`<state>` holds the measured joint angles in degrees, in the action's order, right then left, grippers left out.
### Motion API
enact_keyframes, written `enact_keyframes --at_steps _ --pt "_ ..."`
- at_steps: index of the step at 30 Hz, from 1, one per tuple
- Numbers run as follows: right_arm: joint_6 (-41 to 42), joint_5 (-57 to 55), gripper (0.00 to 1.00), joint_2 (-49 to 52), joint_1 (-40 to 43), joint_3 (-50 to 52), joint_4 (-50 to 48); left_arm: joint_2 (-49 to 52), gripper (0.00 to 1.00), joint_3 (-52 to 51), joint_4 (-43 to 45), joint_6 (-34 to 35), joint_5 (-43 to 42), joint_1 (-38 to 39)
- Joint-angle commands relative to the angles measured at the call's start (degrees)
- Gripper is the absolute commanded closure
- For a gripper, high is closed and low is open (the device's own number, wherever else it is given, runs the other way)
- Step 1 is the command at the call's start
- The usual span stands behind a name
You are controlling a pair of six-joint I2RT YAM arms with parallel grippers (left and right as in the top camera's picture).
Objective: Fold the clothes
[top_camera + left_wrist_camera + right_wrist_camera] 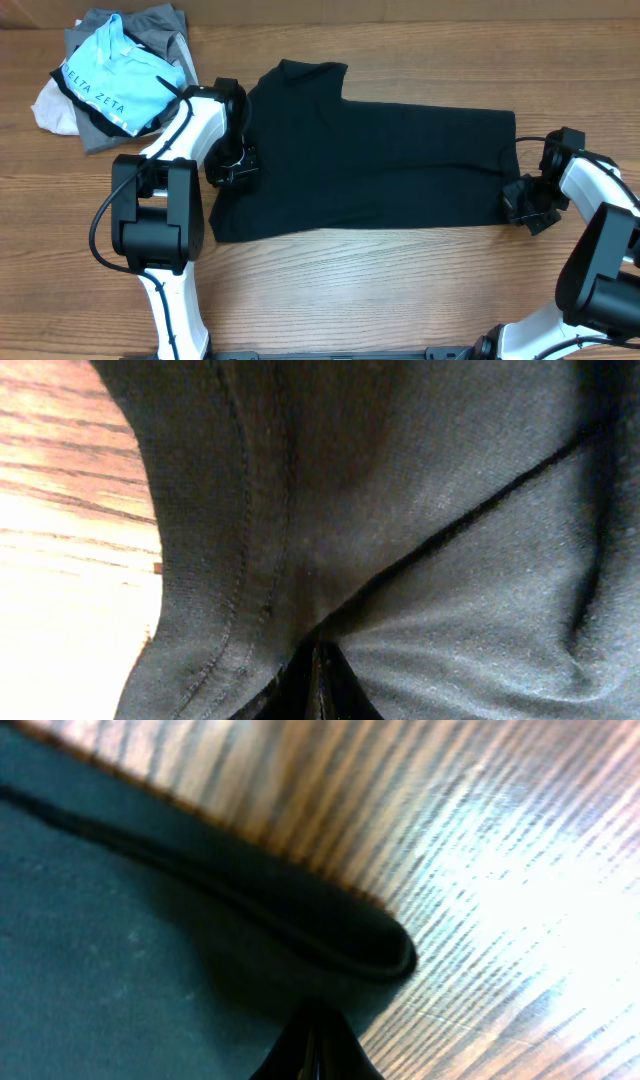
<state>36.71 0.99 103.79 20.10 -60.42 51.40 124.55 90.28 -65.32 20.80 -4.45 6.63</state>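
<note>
The black T-shirt (370,160) lies flat across the middle of the wooden table, with a sleeve sticking out at the back left. My left gripper (232,168) is at the shirt's left edge. In the left wrist view the jaws (315,695) are shut on a pinch of the dark fabric (450,510) beside a stitched hem. My right gripper (520,205) is at the shirt's front right corner. In the right wrist view its jaws (315,1055) are shut on the fabric (120,940) just behind the rounded folded corner.
A pile of other garments sits at the back left: a light blue "DELTA ZETA" shirt (115,80) on top of grey (140,30) and white (50,105) pieces, close to the left arm. Bare wooden table (400,290) stretches in front of the shirt.
</note>
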Motion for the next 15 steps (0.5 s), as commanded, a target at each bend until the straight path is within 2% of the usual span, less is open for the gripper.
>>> enact_keyframes --at_steps 1,5,15 --pt "5.0 -5.7 0.96 0.8 -0.1 1.0 1.4 1.6 0.96 0.2 -0.9 0.2 1.7 -0.4" --pt "10.1 -10.3 0.96 0.8 -0.1 1.0 4.0 1.6 0.96 0.2 -2.3 0.2 1.7 -0.4" --pt "13.1 -12.3 0.96 0.7 0.8 0.9 6.8 1.6 0.96 0.2 -5.9 1.3 3.4 -0.4"
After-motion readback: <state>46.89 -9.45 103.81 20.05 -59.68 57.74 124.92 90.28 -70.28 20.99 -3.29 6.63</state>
